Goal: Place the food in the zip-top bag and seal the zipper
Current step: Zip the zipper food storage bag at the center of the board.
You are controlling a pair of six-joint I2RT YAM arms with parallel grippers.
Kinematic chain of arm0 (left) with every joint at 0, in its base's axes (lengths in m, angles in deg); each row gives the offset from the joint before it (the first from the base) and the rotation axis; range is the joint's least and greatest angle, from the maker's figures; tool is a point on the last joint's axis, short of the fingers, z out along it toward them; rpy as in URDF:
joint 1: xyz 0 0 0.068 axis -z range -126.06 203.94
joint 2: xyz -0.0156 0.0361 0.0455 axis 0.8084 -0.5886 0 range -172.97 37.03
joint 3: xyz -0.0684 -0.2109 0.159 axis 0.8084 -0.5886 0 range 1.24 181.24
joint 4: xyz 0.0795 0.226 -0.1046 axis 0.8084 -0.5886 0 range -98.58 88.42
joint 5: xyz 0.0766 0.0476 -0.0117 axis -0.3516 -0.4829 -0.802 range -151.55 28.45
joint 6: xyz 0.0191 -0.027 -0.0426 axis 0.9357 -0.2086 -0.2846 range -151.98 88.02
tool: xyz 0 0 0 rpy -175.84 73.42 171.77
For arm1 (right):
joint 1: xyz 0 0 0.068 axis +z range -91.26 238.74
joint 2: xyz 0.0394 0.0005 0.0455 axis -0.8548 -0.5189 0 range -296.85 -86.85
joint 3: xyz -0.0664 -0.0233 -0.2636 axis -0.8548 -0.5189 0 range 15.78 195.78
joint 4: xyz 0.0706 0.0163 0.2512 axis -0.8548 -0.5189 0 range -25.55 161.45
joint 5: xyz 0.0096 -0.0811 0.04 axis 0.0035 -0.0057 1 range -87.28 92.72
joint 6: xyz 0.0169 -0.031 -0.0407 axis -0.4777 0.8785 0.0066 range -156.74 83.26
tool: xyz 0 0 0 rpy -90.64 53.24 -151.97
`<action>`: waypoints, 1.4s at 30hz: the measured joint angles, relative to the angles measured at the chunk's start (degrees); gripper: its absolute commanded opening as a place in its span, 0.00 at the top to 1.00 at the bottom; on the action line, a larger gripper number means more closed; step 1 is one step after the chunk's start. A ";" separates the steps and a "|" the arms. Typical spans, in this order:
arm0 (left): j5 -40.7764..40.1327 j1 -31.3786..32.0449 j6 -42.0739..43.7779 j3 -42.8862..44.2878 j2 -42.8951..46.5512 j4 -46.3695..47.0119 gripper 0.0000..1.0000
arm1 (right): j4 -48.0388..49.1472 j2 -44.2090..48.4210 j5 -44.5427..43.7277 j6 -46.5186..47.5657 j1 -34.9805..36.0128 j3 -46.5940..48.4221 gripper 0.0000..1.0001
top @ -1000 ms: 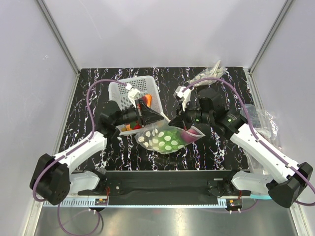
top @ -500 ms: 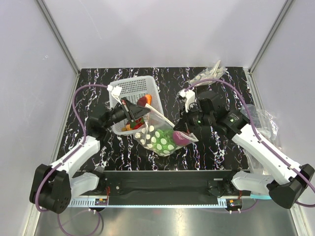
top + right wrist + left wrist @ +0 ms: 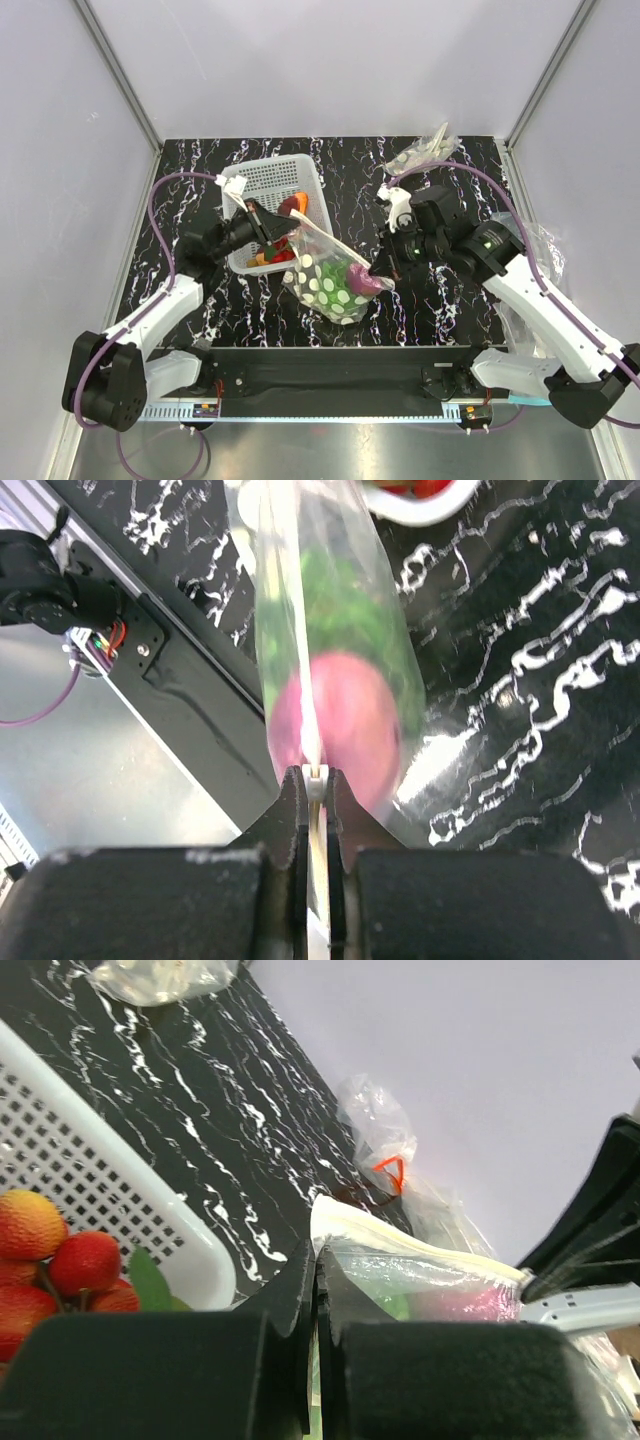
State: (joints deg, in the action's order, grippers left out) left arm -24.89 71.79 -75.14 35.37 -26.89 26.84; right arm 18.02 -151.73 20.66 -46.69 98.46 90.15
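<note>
The clear dotted zip-top bag (image 3: 325, 283) hangs stretched between my two grippers, with the green lettuce (image 3: 335, 273) and the pink bulb (image 3: 362, 281) inside it. My left gripper (image 3: 283, 233) is shut on the bag's left mouth corner (image 3: 335, 1222), over the basket. My right gripper (image 3: 378, 274) is shut on the white slider (image 3: 315, 779) of the zipper (image 3: 287, 630) at the bag's right end. The bulb (image 3: 345, 730) and lettuce (image 3: 345, 610) show through the plastic there. Red berries (image 3: 85, 1260) and orange pieces (image 3: 294, 205) lie in the white basket (image 3: 262, 180).
The white lattice basket's right rim (image 3: 195, 1255) is just right of my left fingers. Crumpled clear bags lie at the back right (image 3: 425, 150) and at the right edge (image 3: 540, 245). The black base rail (image 3: 330, 365) runs along the near edge.
My left gripper has drawn the bag's corner left toward the basket. My right gripper has shifted right and nearer with the other end. The bag now hangs stretched between them.
</note>
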 measured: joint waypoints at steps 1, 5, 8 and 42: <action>-0.35 -0.20 0.20 0.00 0.00 -0.22 1.00 | -0.79 0.42 -0.26 -0.07 0.00 0.00 1.00; -3.02 -1.33 1.20 0.00 0.00 -1.42 1.00 | -5.29 2.49 -1.01 -0.46 0.00 0.17 1.00; -3.39 -1.60 1.44 0.00 0.00 -2.25 1.00 | -6.47 3.50 -1.73 -0.81 0.00 0.20 1.00; -34.56 8.85 3.54 -13.70 36.41 -21.79 0.10 | 10.86 -23.10 -16.44 -4.17 -6.21 16.35 0.30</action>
State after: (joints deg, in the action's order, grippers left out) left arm -59.44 80.64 -71.60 21.66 9.52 5.05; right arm 28.88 -174.83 4.22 -50.87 92.26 106.50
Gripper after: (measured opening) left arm 0.847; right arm 0.529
